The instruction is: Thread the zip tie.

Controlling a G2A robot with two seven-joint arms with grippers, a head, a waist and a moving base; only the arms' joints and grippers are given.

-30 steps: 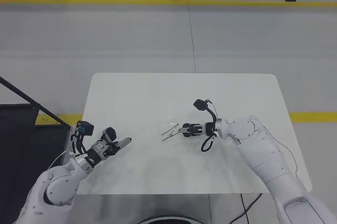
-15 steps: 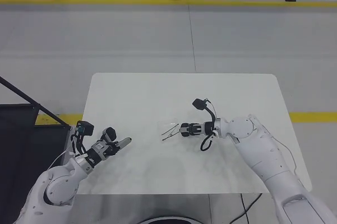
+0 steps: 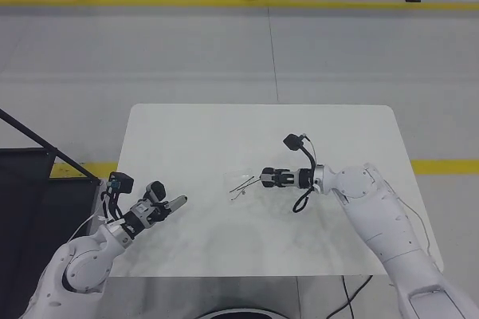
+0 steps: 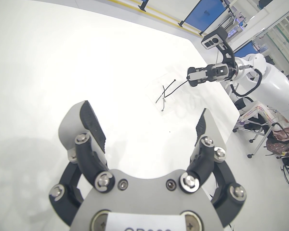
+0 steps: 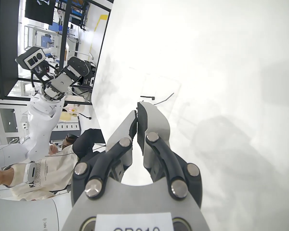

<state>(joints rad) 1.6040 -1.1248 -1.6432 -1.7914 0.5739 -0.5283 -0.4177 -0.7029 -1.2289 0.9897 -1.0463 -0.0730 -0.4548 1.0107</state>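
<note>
Threading looks barely begun: the right gripper (image 4: 189, 79) is clenched on one end of a zip tie (image 4: 176, 88), and no loop is formed. The tie's other end rests in the clear tray (image 4: 153, 88) at mid-table, crossing at least one more tie (image 4: 171, 84) there. The left gripper (image 4: 144, 118) hangs released over the near-left table (image 3: 223, 135), well apart.

Bright, even overhead light; white table (image 5: 207, 37) glares, nearly washed out in wrist views; edges there bow strongly.
</note>
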